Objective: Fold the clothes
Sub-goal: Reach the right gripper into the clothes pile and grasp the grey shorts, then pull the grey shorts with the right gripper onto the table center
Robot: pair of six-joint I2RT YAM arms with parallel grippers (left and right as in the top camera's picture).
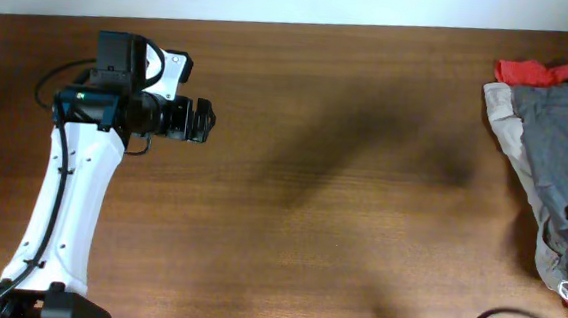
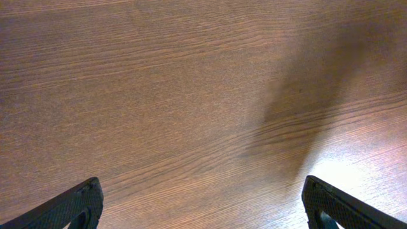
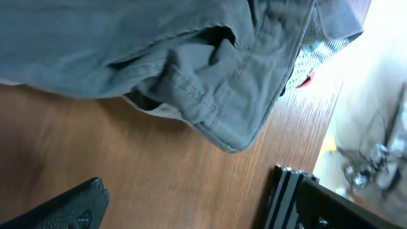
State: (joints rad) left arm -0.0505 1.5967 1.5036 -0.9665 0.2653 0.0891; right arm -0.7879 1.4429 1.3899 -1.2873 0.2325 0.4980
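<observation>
Your work is all on the right: the pile of clothes lies along the right edge of the table, running from the far right corner down toward the near one. A grey garment sits on top and a red cloth at the far end. Your right hand is much the nearer. In its wrist view the fingers stand apart with nothing between them, and the grey garment's hem hangs just ahead of them over bare wood. Your left hand is released too, spread wide over bare table toward the far left corner, well apart from the pile. I judge you should reach with the right hand first.
</observation>
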